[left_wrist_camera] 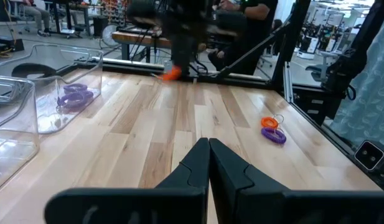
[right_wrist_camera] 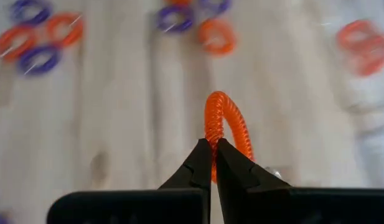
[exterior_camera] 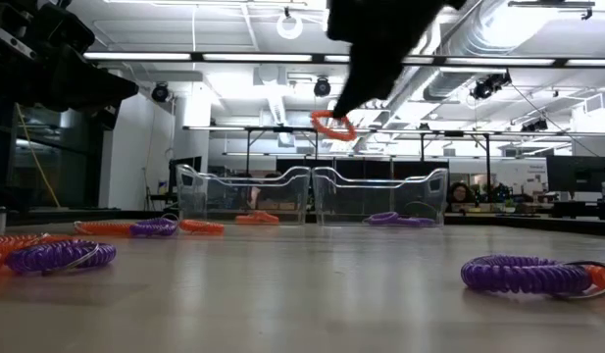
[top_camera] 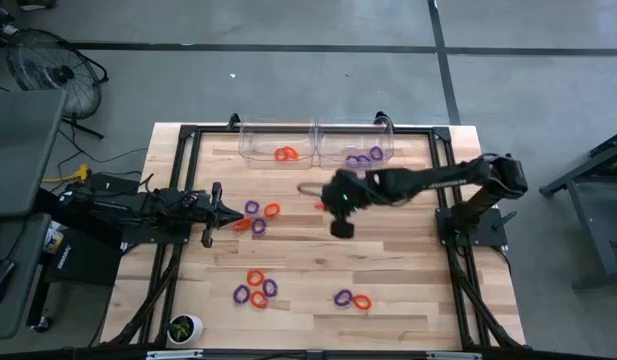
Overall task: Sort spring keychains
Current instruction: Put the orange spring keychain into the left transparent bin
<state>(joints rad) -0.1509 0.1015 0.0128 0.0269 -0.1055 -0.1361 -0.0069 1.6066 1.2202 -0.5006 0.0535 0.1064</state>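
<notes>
Two clear bins stand at the table's far edge. The left bin (top_camera: 276, 142) holds orange spring keychains (top_camera: 286, 154), the right bin (top_camera: 356, 142) purple ones (top_camera: 365, 157). Loose orange and purple keychains lie in groups at mid-left (top_camera: 258, 218), near-left (top_camera: 256, 289) and near-centre (top_camera: 352, 299). My right gripper (right_wrist_camera: 213, 144) hovers over the table's middle, in front of the bins, shut on an orange keychain (right_wrist_camera: 228, 127). My left gripper (left_wrist_camera: 209, 144) rests shut and level at the left (top_camera: 238, 219), beside the mid-left group. My right gripper pinches the orange keychain's coil (right_wrist_camera: 211, 135) between its two fingertips, at one spot on the ring. The fingers slant down from the table's right side. The ring stands out beyond the fingertips and is lifted clear of the table (exterior_camera: 331, 126), well above the bins' rims.
A small white pot with a plant (top_camera: 184, 327) sits at the table's near-left corner. Black frame rails (top_camera: 178, 180) run along the table's sides. People sit in the room beyond the table in the left wrist view.
</notes>
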